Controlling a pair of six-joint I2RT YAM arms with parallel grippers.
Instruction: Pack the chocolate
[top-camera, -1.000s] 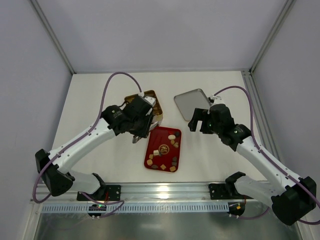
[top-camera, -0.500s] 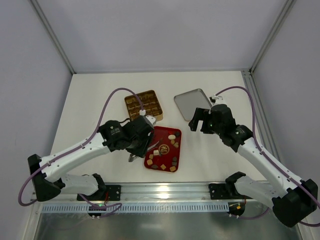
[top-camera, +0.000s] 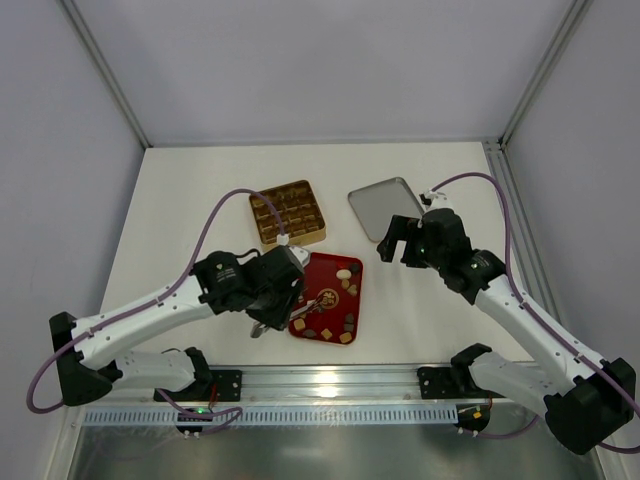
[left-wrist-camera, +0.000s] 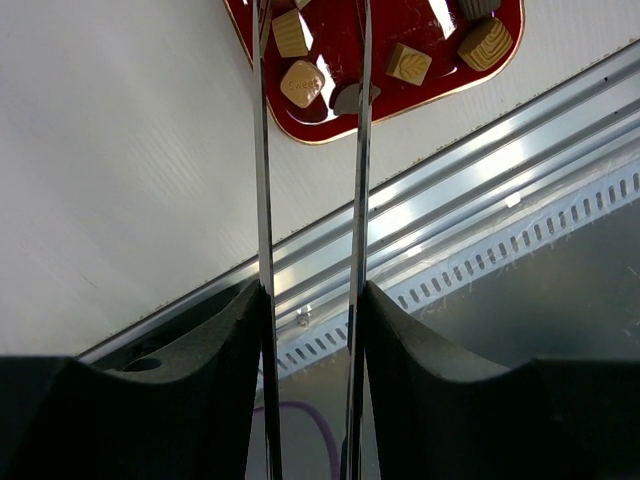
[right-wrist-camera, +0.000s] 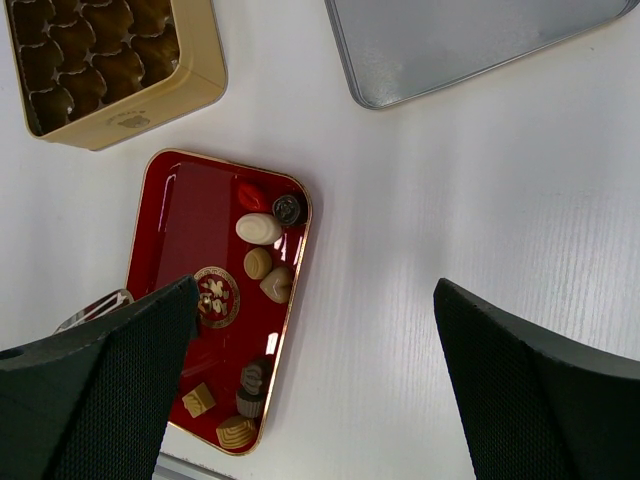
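Left gripper (left-wrist-camera: 310, 40): metal tongs gripped, their arms set narrowly apart (tips cropped). Chocolate (right-wrist-camera: 258, 228) is scattered in red tray (right-wrist-camera: 190, 215), at the tong tips. Right gripper (right-wrist-camera: 315, 290) is spread wide over table (right-wrist-camera: 420, 200), right of the chocolate.

Chocolate (right-wrist-camera: 258, 229): brown, tan, cream pieces lying loose in red tray (right-wrist-camera: 190, 220).

Left gripper (top-camera: 269, 323) crowding the red tray's (top-camera: 320, 272) near-left corner, gold box (top-camera: 296, 240) and silver lid (top-camera: 378, 208) flanking behind, table (top-camera: 400, 312) lying open at right.
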